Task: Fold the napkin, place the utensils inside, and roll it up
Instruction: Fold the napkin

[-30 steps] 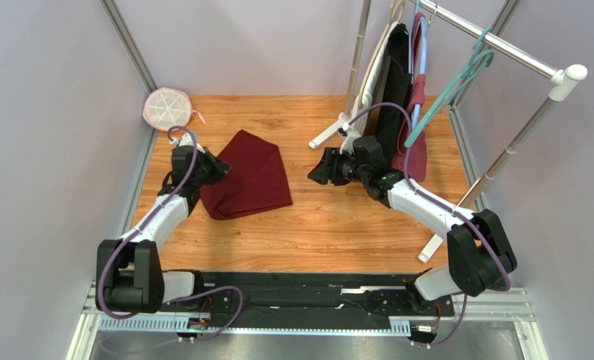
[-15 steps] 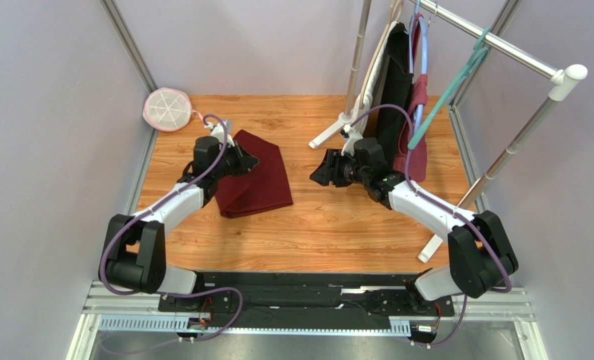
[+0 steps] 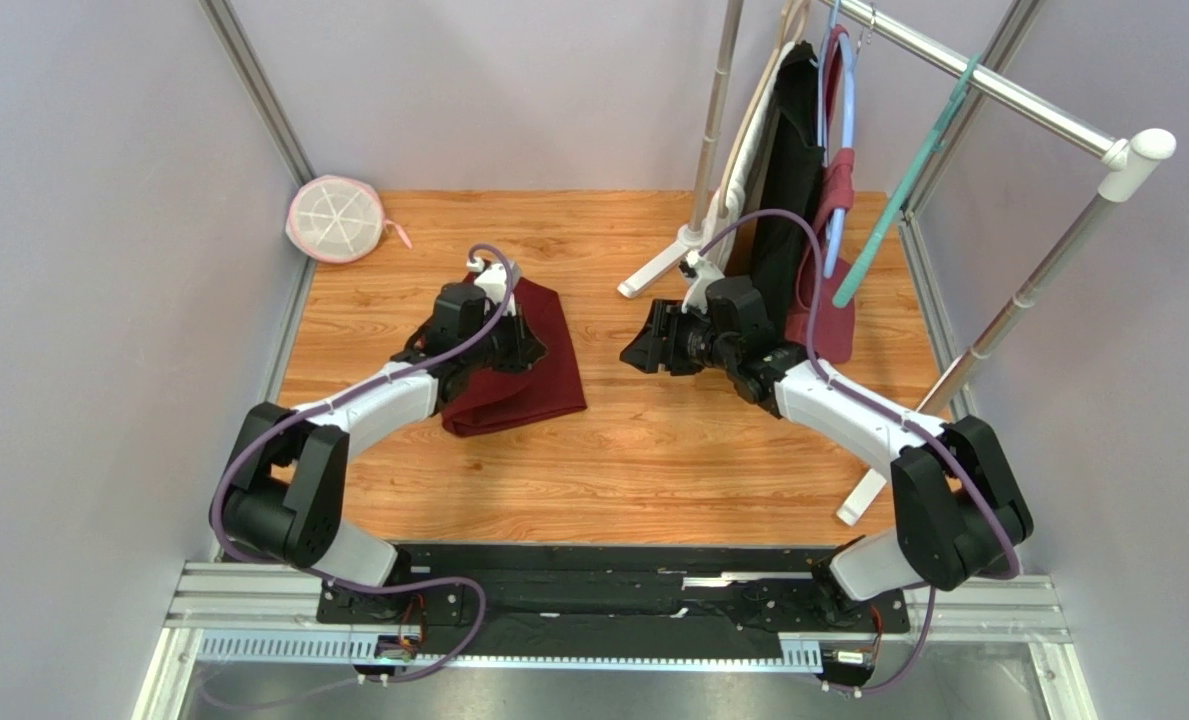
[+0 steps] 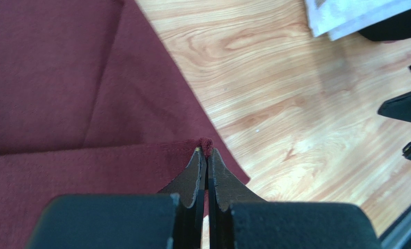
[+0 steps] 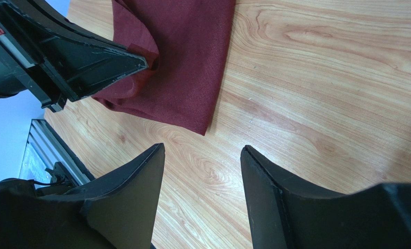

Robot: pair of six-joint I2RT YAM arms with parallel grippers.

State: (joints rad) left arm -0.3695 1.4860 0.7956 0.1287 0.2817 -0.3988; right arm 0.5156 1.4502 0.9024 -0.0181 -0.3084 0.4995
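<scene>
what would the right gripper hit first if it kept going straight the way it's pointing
Likely the near edge of the dark red folded cloth napkin, straight ahead of the open jaws of the right gripper across wooden tabletop; the left gripper, shut on its corner, sits just beyond. Height is unclear.

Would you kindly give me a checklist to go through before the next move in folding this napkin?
1. Left gripper shut on the napkin corner: ok.
2. Right gripper open, holding nothing: ok.
3. Right gripper off the cloth, over bare table: ok.
4. The two grippers apart from each other: ok.
5. Lower napkin layer flat: cannot tell, a crease or fold line runs across it in the left wrist view.
6. Utensils in sight: not ok, none in any view.
</scene>
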